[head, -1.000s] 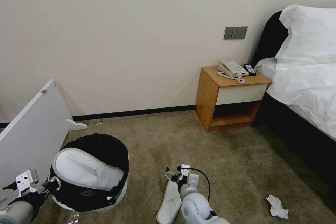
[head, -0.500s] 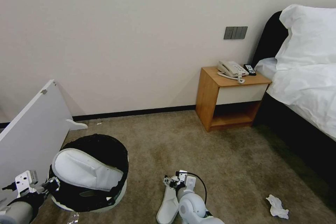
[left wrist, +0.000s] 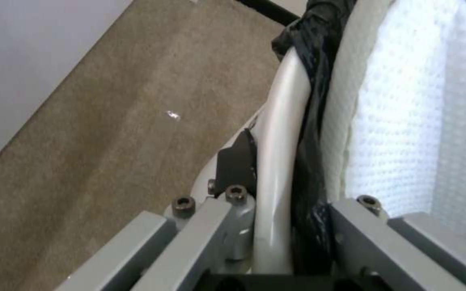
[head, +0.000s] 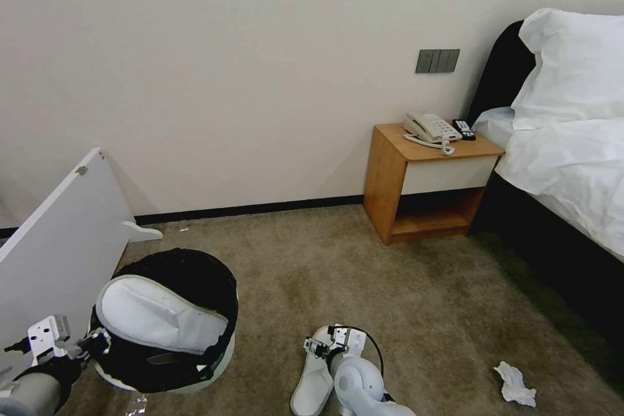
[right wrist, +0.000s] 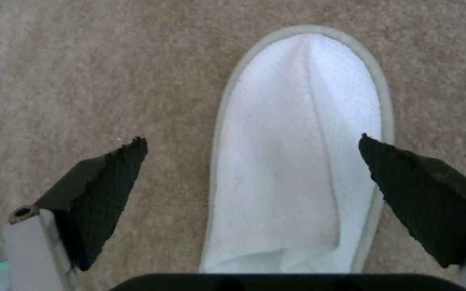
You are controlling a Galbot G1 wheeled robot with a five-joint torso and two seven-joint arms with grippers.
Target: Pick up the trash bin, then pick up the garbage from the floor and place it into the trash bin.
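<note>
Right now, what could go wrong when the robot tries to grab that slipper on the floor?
The right gripper is open over the floor slipper, one finger over bare carpet; it may pinch only an edge and drop it. The other slipper already lies across the trash bin mouth, so a second may slide off.

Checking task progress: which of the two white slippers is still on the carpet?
The white terry slipper lying flat on the beige carpet under the open right gripper; the other white slipper rests across the black-lined trash bin.
</note>
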